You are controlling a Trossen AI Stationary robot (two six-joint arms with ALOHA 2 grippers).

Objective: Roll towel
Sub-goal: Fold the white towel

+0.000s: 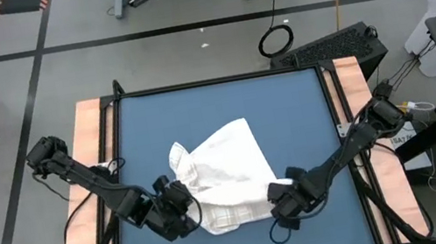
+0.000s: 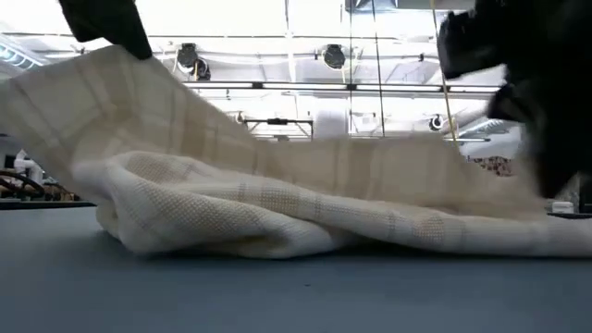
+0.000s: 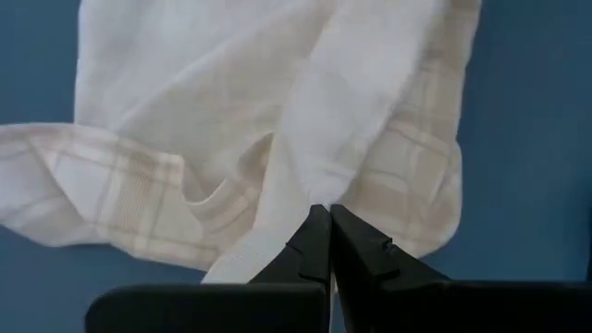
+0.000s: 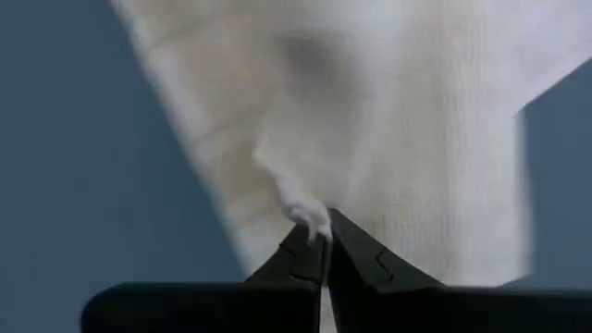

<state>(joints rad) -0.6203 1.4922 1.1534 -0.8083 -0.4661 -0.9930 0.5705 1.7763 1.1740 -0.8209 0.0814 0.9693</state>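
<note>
Blue matting covers the table, which has wooden strips along its left and right edges and stands on a grey floor marked with dark lines.

Left gripper: positioned near the front edge, left of centre. In the left wrist view the fingers are pressed together with a fold of the towel pinched between them. The left arm reaches in from the table's left edge.

Right gripper: positioned near the front edge, right of centre. In the right wrist view the fingers are closed on a small bunched tuft of towel at its border. The right arm reaches in from the table's right edge.

Towel: lies crumpled in the central area of the table, spanning between the two grippers at the front and narrowing to a corner pointing toward the back edge. Its left portion is bunched into wrinkles. In the low view the cloth is lifted at both gripped ends and sags to the surface between them, where it is folded over itself.
</note>
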